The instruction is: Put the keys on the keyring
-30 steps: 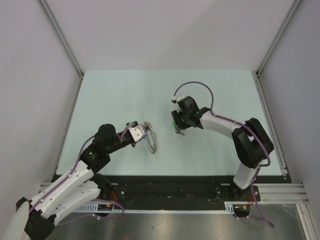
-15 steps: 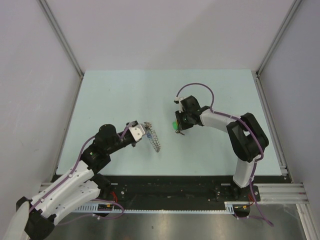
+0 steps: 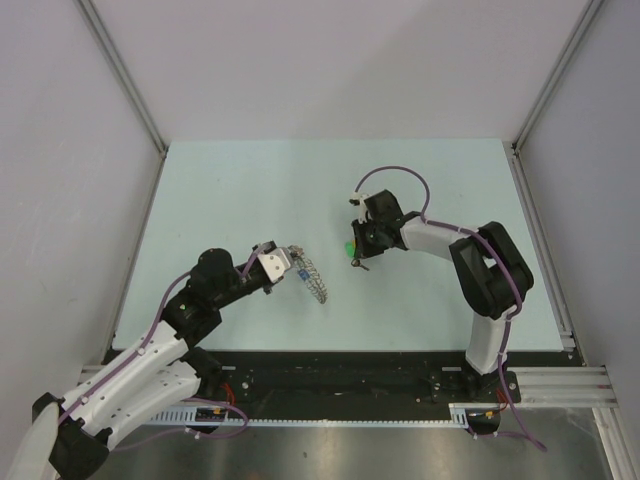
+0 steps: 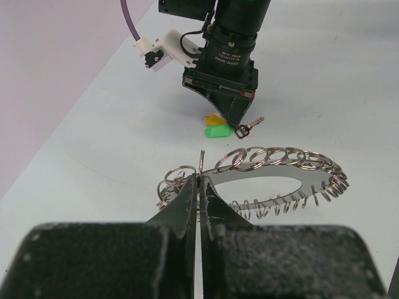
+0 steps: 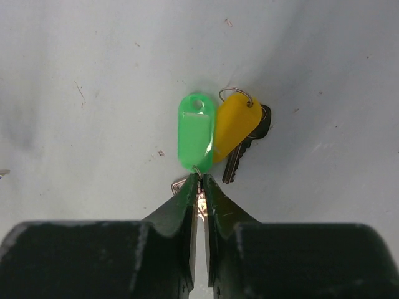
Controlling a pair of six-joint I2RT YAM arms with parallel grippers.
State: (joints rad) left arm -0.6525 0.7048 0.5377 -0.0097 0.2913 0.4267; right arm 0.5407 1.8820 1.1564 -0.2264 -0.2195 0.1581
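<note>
The keys [image 5: 212,134] are metal, with a green and a yellow plastic tag, and lie on the table. My right gripper [image 5: 199,182] points down at them, shut on the small metal loop at the green tag's near end. In the top view the keys [image 3: 350,249] sit just left of the right gripper [image 3: 359,252]. My left gripper [image 4: 201,182] is shut on the edge of the keyring [image 4: 274,168], a grey ring of many small loops, and holds it above the table. The keyring [image 3: 312,280] hangs left of the keys, apart from them. No black-and-white tag shows.
The pale green table [image 3: 250,190] is walled on the left, back and right. A black rail [image 3: 340,385] with the arm bases runs along the near edge. The right arm's elbow [image 3: 490,265] stands at the right.
The right gripper has lowered slightly onto the keys and its elbow has shifted left. The keyring in the left gripper has turned edge-on and swung a little right.
</note>
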